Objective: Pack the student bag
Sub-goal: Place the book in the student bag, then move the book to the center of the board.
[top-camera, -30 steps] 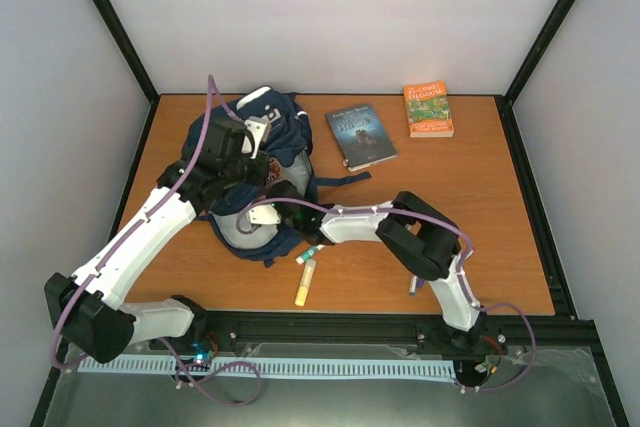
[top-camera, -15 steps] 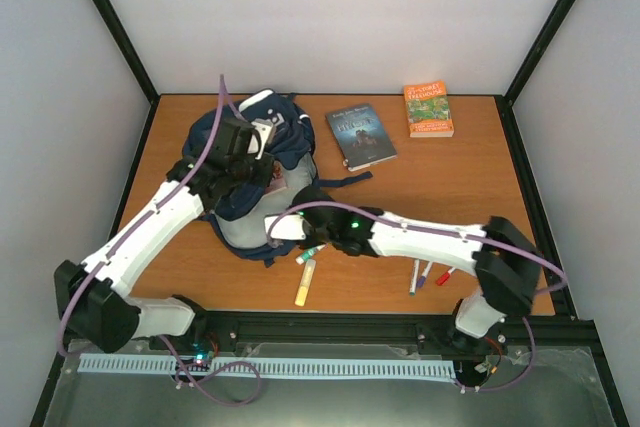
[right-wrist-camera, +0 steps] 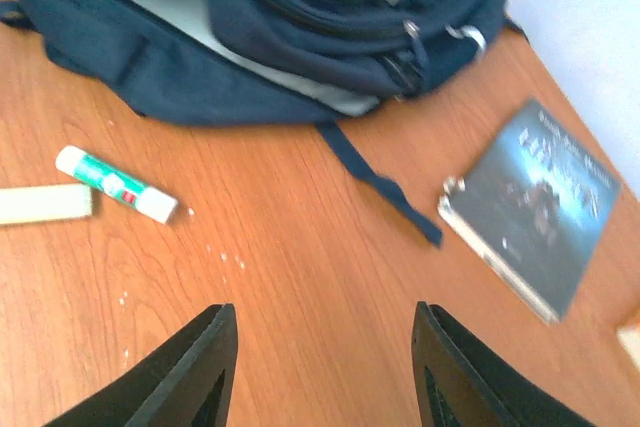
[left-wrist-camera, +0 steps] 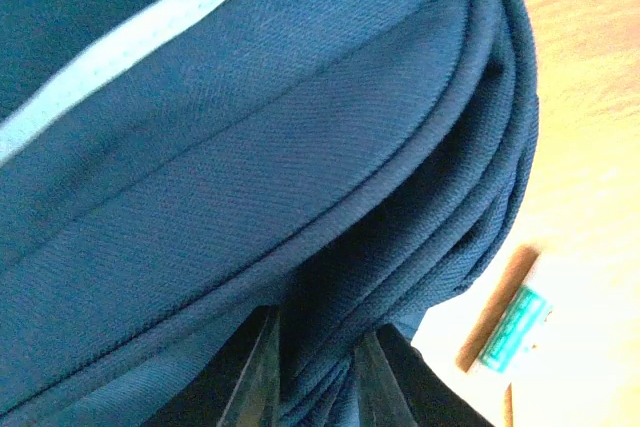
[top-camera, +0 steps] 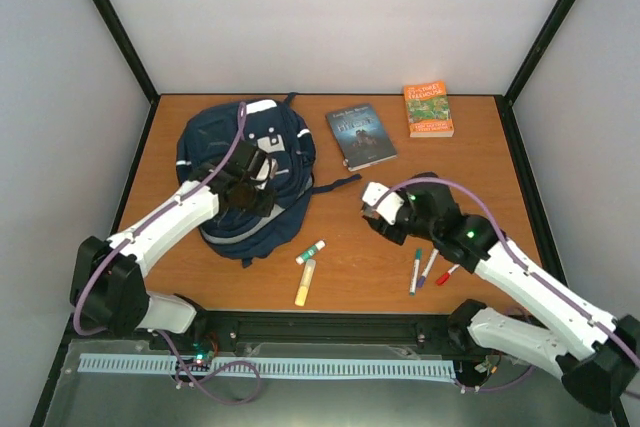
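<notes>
Student bag: the navy student bag (top-camera: 225, 142) lies on the far left part of the wooden table (top-camera: 480, 177). It is the biggest thing there. A white patch is at its far end and a pale stripe runs along its near edge.
Bag strap: a dark strap (top-camera: 335, 185) comes out from the right side of the bag and lies flat on the wood, pointing toward the dark book.
Left gripper: the left gripper (left-wrist-camera: 318, 372) is down on the near right part of the bag. In the wrist view its fingers (left-wrist-camera: 262, 372) stand close together with a fold of navy fabric between them. It cannot be told whether they really press the fabric.
Right gripper: the right gripper (right-wrist-camera: 322, 347) hangs over bare wood to the right of the bag, apart from it. Its jaws are spread wide and nothing is between them.
Glue stick: a white and green glue stick (top-camera: 311, 252) lies near the bag's near right corner.
Yellow stick: a pale yellow stick (top-camera: 304, 283) lies just beside the glue stick, closer to the arm bases.
Markers: three markers (top-camera: 416, 271) lie together on the near right part of the table.
Dark book: a dark blue book (top-camera: 361, 135) lies to the right of the bag.
Orange book: an orange book (top-camera: 428, 109) lies at the far edge, further right than the dark book.
</notes>
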